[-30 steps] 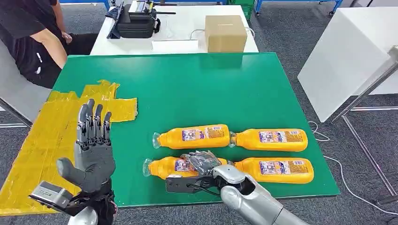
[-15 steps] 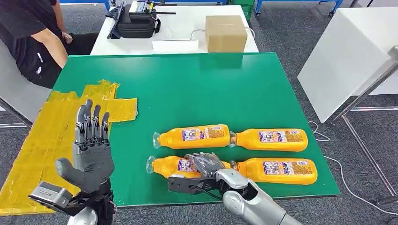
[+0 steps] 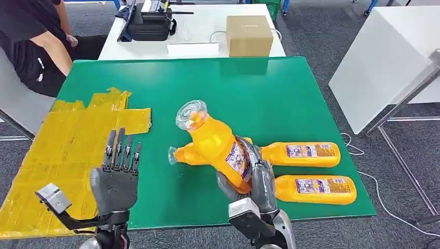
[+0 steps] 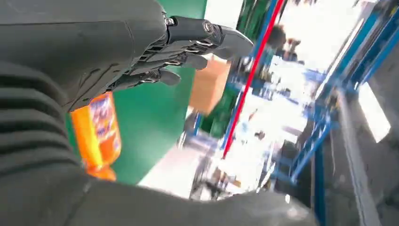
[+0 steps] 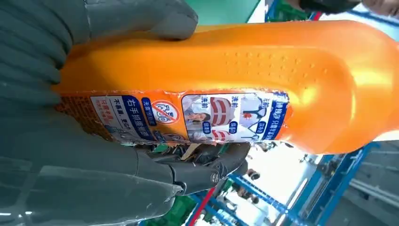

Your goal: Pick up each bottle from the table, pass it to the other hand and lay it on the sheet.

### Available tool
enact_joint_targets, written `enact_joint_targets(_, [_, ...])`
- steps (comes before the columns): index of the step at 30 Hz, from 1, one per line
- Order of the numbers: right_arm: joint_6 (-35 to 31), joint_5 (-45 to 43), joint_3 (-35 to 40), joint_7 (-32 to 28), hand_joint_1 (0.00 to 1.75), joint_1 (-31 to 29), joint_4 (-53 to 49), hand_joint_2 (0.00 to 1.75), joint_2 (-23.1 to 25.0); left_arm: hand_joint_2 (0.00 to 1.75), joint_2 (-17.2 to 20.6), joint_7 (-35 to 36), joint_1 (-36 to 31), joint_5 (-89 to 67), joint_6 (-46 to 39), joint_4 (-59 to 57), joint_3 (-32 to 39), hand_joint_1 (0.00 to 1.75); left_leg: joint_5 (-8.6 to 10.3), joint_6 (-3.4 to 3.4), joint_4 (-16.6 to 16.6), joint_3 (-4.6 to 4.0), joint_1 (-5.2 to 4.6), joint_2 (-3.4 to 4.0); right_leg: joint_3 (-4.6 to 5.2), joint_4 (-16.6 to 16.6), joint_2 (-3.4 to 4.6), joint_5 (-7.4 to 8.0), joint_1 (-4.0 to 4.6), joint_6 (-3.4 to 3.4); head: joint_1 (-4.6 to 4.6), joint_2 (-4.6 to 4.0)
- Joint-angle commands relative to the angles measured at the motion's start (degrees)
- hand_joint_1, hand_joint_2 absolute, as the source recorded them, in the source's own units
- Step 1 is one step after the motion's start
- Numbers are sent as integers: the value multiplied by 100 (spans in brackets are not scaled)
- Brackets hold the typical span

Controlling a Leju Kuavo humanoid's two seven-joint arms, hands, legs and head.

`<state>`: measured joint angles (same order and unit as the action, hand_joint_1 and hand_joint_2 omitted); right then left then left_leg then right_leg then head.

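A second ago the right hand lay low over the front-left bottle of four lying on the green counter; now that bottle is up off the counter, tilted with its clear cap toward the yellow sheet and its base down in the palm. The right hand's fingers are wrapped tightly round the labelled lower body, and the right wrist view shows the thumb on one side of the orange body and the darker fingers curled under the label, so the hold looks firm. The left hand has shifted a little nearer the bottles and now stands just off the sheet's near edge, palm up and fingers straight and spread, holding nothing; in the left wrist view the raised bottle shows past it, apart from it. Three bottles are left on the counter: one partly hidden behind the lifted bottle, and two to the side of it away from the sheet. The pick-up of this bottle looks done, and the pass to the left hand should come next; the sheet carries no bottle yet, so the task is at an early stage.
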<state>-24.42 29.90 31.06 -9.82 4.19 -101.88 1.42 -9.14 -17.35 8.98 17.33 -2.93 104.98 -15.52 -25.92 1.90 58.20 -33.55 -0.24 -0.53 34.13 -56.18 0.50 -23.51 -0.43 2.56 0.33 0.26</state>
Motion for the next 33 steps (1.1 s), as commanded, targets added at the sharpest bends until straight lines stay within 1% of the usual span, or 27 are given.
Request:
enact_joint_targets(1, [519,220,179,302,175,-627,655,175,3,175,339,73,-216,-27,260,-477,-336,0,-7,-15,-14,37,6,21,-31,14,12,0,7,-9,-2,0])
enact_joint_targets(2, [526,218,188,305,175,-664,702,175,30,175,329,74,-228,-28,262,-486,-334,0,-3,-10,-10,23,3,15,-19,8,8,1,3,-5,-2,0])
enact_joint_targets(3, [526,218,188,305,175,-664,702,175,30,175,329,74,-228,-28,262,-486,-334,0,-6,-13,-14,35,5,15,-31,13,6,-1,6,-7,0,0])
enact_joint_targets(6, [526,218,188,305,175,-664,702,175,30,175,329,74,-228,-28,262,-486,-334,0,-1,-7,-9,18,2,3,-15,6,-1,-1,3,-3,0,0])
enact_joint_targets(7, [526,218,188,305,175,-664,702,175,30,175,329,74,-228,-28,262,-486,-334,0,-6,-12,-13,33,6,8,-30,11,1,-4,7,-7,-2,0])
enact_joint_targets(9, [526,218,188,305,175,-664,702,175,30,175,329,74,-228,-28,262,-486,-334,0,-3,-7,-9,21,4,6,-18,6,2,-2,5,-3,-2,0])
enact_joint_targets(10, [526,218,188,305,175,-664,702,175,30,175,329,74,-228,-28,262,-486,-334,0,-7,-11,-12,33,6,10,-30,9,3,-4,6,-5,-2,0])
enact_joint_targets(12, [526,218,188,305,175,-664,702,175,30,175,329,74,-228,-28,262,-486,-334,0,-1,-6,-7,15,3,3,-13,5,0,-1,3,-3,0,0])
enact_joint_targets(13, [526,218,188,305,175,-664,702,175,30,175,329,74,-228,-28,262,-486,-334,0,-6,-11,-11,32,7,6,-31,10,-1,-5,7,-6,-2,0])
enact_joint_targets(14, [526,218,188,305,175,-664,702,175,30,175,329,74,-228,-28,262,-486,-334,0,-4,-8,-8,22,5,5,-21,6,0,-3,5,-4,0,0])
enact_joint_targets(16, [856,255,306,559,175,-838,907,175,5,175,341,83,-259,-88,392,-495,-352,0,-7,-13,-13,39,6,10,-37,11,2,-5,7,-8,0,0])
enact_joint_targets(19, [1266,434,509,867,175,-1149,1294,175,114,175,323,75,-311,-306,496,-519,-361,0,-3,-9,-8,21,5,15,-18,7,10,1,5,-6,-2,0])
enact_joint_targets(24, [1770,521,1075,1097,175,-1678,1623,175,156,175,233,86,-296,-372,544,-523,-153,0,-5,-12,-8,23,6,25,-16,5,19,2,6,-7,-2,0])
enact_joint_targets(26, [1964,493,1328,1179,175,-1909,1777,175,156,175,203,101,-275,-364,552,-493,-24,0,-9,-17,-13,40,7,32,-30,7,23,-1,7,-10,0,0])
enact_joint_targets(27, [2054,485,1451,1231,175,-2004,1841,175,145,175,121,90,-238,-355,564,-445,55,0,-8,-13,-11,31,6,33,-21,5,26,1,6,-8,-2,0])
enact_joint_targets(28, [2125,465,1555,1269,175,-2088,1916,175,153,175,85,90,-212,-358,596,-401,96,0,-4,-8,-6,18,5,21,-12,1,16,2,5,-4,-2,0])
enact_joint_targets(30, [2243,466,1737,1338,175,-2237,2054,175,159,175,71,120,-202,-323,691,-371,130,0,-11,-14,-9,37,9,32,-29,4,24,-2,8,-7,-2,0])
enact_joint_targets(31, [2314,445,1825,1369,175,-2313,2135,175,171,175,64,124,-202,-295,723,-378,170,0,-5,-10,-6,22,8,24,-17,1,19,1,7,-4,0,0])
enact_joint_targets(33, [2387,473,1990,1382,175,-2420,2201,175,152,175,47,127,-191,-198,780,-393,260,0,-10,-13,-9,36,10,25,-31,4,18,-3,9,-6,0,0])
